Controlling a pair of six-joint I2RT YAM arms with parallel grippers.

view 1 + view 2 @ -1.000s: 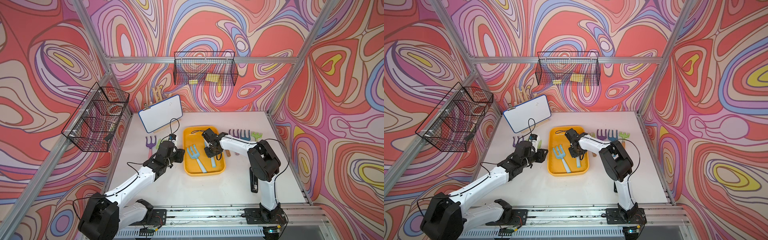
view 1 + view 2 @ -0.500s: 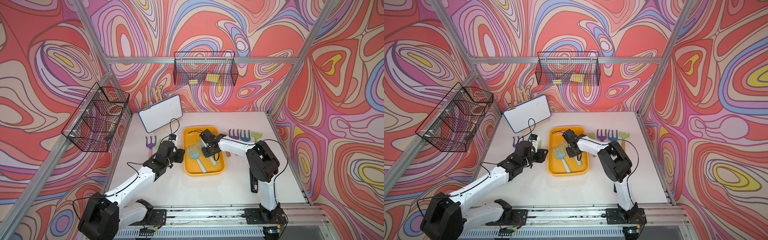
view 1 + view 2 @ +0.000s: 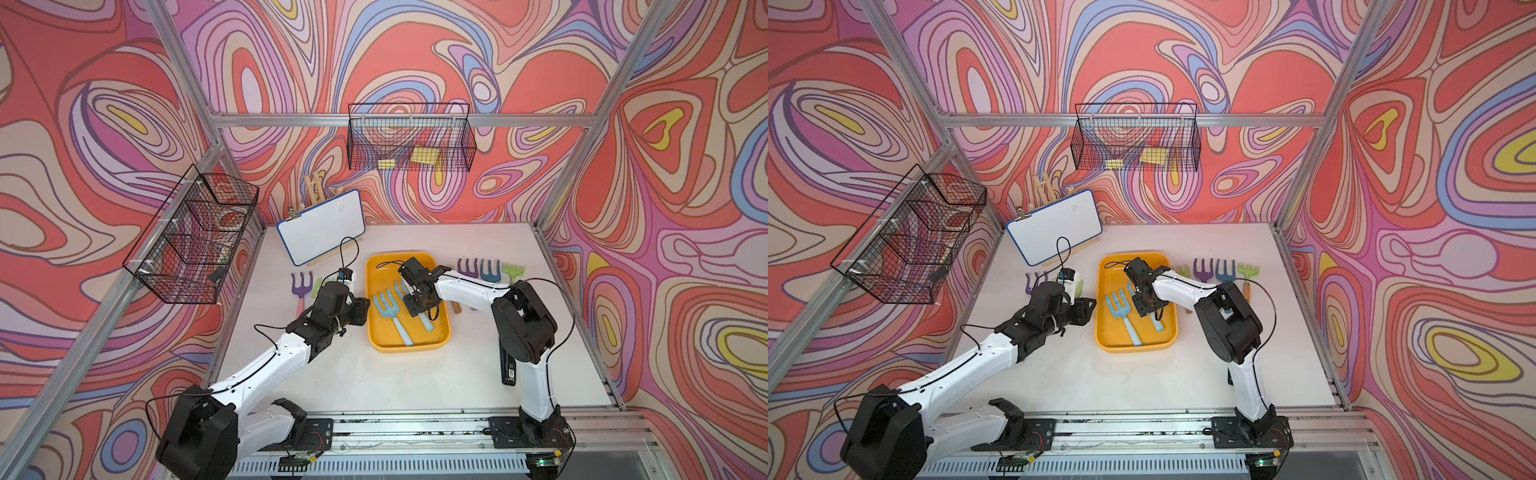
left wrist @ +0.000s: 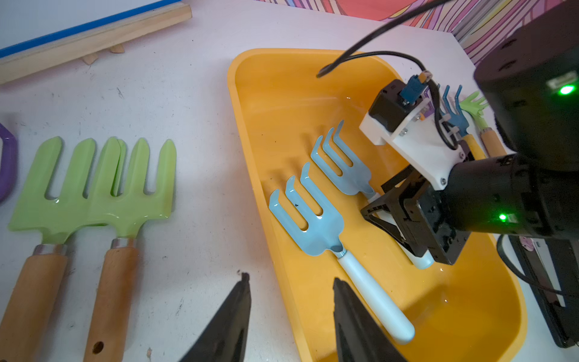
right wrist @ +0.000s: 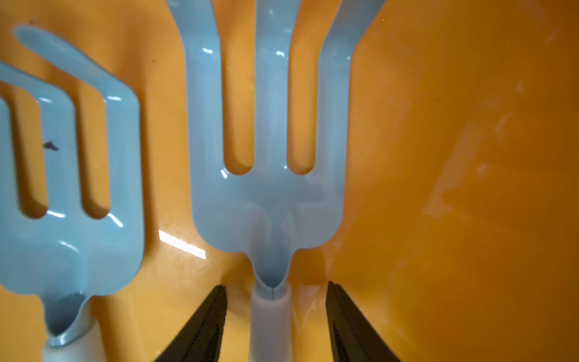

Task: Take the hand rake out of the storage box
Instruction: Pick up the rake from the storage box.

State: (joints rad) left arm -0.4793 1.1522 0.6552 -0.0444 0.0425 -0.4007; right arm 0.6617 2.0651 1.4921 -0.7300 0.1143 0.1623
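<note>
Right tool (image 5: 275,285) has opened, loosely straddling the hand rake (image 5: 269,200).

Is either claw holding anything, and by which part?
Nothing. The right claw straddles the handle of a blue hand rake, gaps both sides; left claw empty.

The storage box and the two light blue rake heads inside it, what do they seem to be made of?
Storage box: probably moulded plastic, glossy orange-yellow, with rounded corners and soft reflections.
Rake heads: likely painted or enamelled sheet metal, thin, with bent tines and sharp highlights; plastic cannot be excluded.
</note>
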